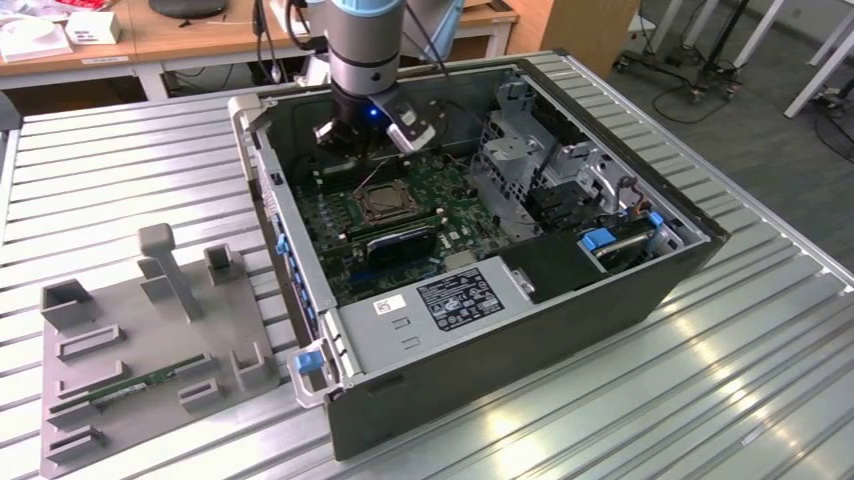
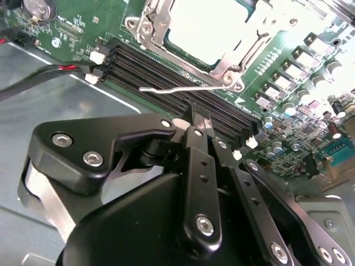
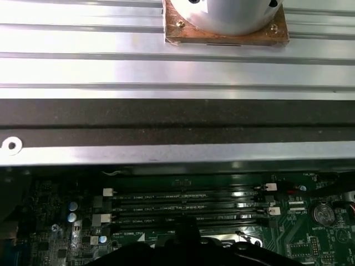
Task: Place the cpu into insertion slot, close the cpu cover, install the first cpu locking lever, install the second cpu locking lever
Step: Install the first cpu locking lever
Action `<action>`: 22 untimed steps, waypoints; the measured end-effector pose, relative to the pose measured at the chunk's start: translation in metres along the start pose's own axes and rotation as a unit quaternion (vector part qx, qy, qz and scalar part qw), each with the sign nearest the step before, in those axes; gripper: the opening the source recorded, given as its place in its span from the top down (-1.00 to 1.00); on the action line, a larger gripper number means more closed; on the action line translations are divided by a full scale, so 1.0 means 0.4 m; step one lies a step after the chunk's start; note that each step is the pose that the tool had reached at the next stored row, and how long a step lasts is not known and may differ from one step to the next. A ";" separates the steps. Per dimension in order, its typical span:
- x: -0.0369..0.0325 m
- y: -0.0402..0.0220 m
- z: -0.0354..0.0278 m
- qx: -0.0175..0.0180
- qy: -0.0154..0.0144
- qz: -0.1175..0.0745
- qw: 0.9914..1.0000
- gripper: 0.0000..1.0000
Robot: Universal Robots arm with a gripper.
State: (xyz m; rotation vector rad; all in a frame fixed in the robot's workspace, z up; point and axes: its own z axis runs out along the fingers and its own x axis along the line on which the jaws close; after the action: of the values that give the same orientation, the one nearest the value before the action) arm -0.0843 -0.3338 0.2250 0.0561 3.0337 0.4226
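The gripper [image 1: 358, 152] hangs inside the open computer case [image 1: 534, 330], in the upper middle of the exterior view. The case lies on a ribbed metal tabletop [image 1: 747, 380]. In the second wrist view the black fingers [image 2: 195, 124] are pressed together with nothing between them, and their tips are over the black memory slots [image 2: 161, 72].

The cpu [image 1: 383, 202] sits in the insertion slot [image 1: 358, 212] on the green circuit board [image 1: 447, 190]. In the exterior view it lies just below the gripper in the frame, near it but apart. In the second wrist view its pale silvery top [image 2: 208, 25] lies beyond the fingertips, across the memory slots. The cpu cover [image 2: 158, 22] lies flat around the cpu as a silvery frame.

A thin locking lever [image 2: 183, 88] stands raised from a corner of the socket, slanting out over the memory slots, between the cover and the fingertips, and its hooked end is free. It is not latched.

Toward the exterior view's left, a grey fixture [image 1: 147, 350] on the tabletop holds a green memory stick [image 1: 140, 385]. In the first wrist view a coin battery [image 3: 323, 214] sits on the board near one end of the memory slots.
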 end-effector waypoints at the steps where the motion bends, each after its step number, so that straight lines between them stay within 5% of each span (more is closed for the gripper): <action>1: -0.003 -0.001 0.000 0.000 0.000 0.000 1.000 0.79; 9: -0.023 -0.003 0.003 0.000 -0.001 0.002 1.000 0.79; 22: -0.029 -0.004 0.007 0.000 -0.001 0.002 1.000 0.79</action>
State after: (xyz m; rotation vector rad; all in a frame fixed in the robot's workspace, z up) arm -0.0724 -0.3351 0.2228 0.0629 3.0327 0.4226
